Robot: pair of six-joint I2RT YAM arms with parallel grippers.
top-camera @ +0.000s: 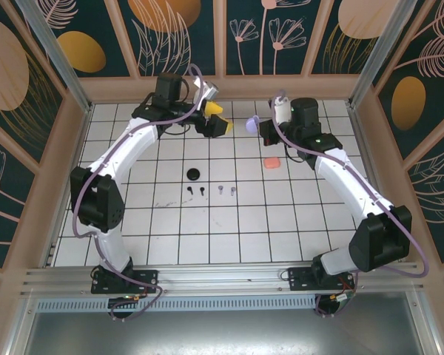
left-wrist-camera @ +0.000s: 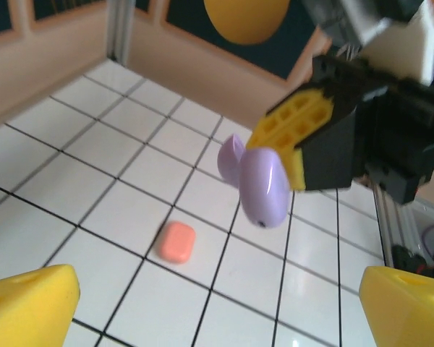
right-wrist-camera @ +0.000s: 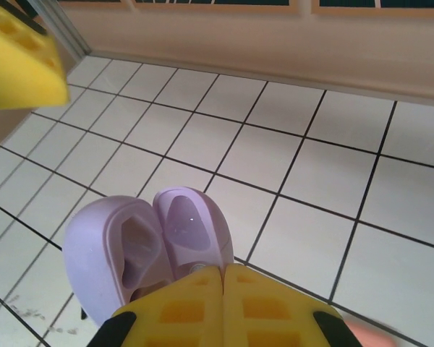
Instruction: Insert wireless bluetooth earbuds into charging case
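My right gripper (top-camera: 260, 127) is shut on an open lilac charging case (right-wrist-camera: 137, 246), pinching it near the lid and holding it above the table at the back. Both halves of the case (left-wrist-camera: 264, 184) look hollow inside. My left gripper (top-camera: 214, 118) is open and hangs just left of the case, its yellow fingertips (left-wrist-camera: 29, 303) spread wide and holding nothing. Two black earbuds (top-camera: 195, 190) and two lilac earbuds (top-camera: 226, 191) lie in a row on the white tiles mid-table.
A shut coral-pink case (top-camera: 271, 163) lies on the tiles below the right gripper, also seen as the coral case (left-wrist-camera: 176, 241). A black case (top-camera: 194, 174) sits just behind the black earbuds. Wooden walls (top-camera: 222, 87) enclose the tiled table.
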